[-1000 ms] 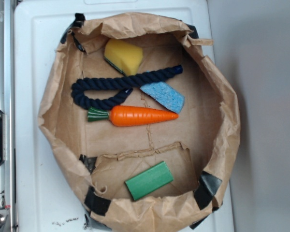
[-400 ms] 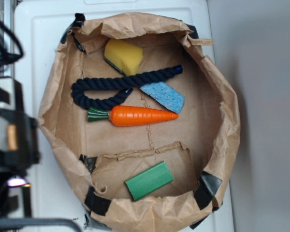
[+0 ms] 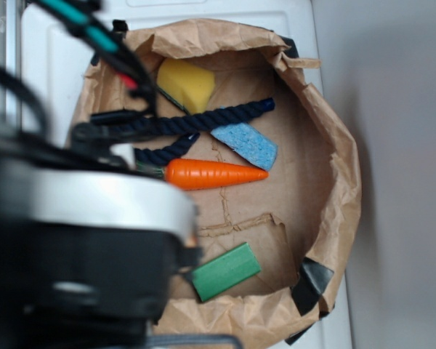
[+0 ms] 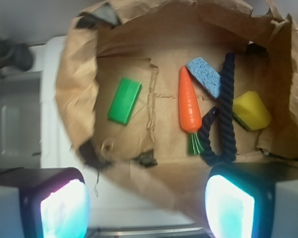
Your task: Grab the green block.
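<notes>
Swinging in from the left since a moment ago, the blurred robot arm [image 3: 80,240] is now covering the paper bag's [image 3: 334,145] left side over the white bench [image 3: 51,65]. Only the wrist view is showing the gripper [image 4: 146,201], fingers [image 4: 64,208] spread wide, empty. Near the bag's front edge the green block [image 3: 225,271] is lying flat, apart from rope [image 3: 203,120], carrot [image 3: 214,174] and sponges [image 3: 185,82].

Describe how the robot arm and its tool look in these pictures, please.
In the exterior view the arm is a blurred bulk, black with a silver-grey band, and carries black, teal and red cables. In the wrist view the tool shows two dark, blocky fingers whose inner pads glow pale cyan, one with a pink tint.
</notes>
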You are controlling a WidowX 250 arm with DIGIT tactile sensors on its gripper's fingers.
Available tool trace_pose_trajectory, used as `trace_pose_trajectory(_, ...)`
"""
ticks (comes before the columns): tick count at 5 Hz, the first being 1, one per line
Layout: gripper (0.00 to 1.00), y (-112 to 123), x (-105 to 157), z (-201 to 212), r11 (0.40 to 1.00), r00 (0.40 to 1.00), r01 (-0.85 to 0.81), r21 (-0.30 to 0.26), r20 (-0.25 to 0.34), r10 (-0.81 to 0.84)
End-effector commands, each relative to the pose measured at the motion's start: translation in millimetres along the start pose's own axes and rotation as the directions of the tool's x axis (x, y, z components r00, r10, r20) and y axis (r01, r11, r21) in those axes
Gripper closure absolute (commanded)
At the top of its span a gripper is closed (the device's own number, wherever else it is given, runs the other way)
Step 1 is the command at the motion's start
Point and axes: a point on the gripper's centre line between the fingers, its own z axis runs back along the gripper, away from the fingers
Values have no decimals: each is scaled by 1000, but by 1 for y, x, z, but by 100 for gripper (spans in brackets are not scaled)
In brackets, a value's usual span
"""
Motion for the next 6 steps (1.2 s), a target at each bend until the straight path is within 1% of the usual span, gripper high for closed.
trace_pose_trajectory(1, 0, 3, 28, 7, 974, 975, -222, 40, 29, 221)
trace_pose_trajectory(2, 0, 3, 28, 7, 974, 975, -222, 40, 29, 221)
trace_pose_trajectory(3, 0, 26, 33, 6, 978, 978, -204, -49, 37, 205)
trace_pose_trajectory(4, 0, 38, 53, -10, 970, 968, -233, -71, 74, 238)
trace_pose_trajectory(5, 0, 54, 52, -13, 960, 956, -268, -78, 100, 275)
trace_pose_trajectory(6, 0, 62, 37, -24, 954, 952, -283, -100, 88, 292)
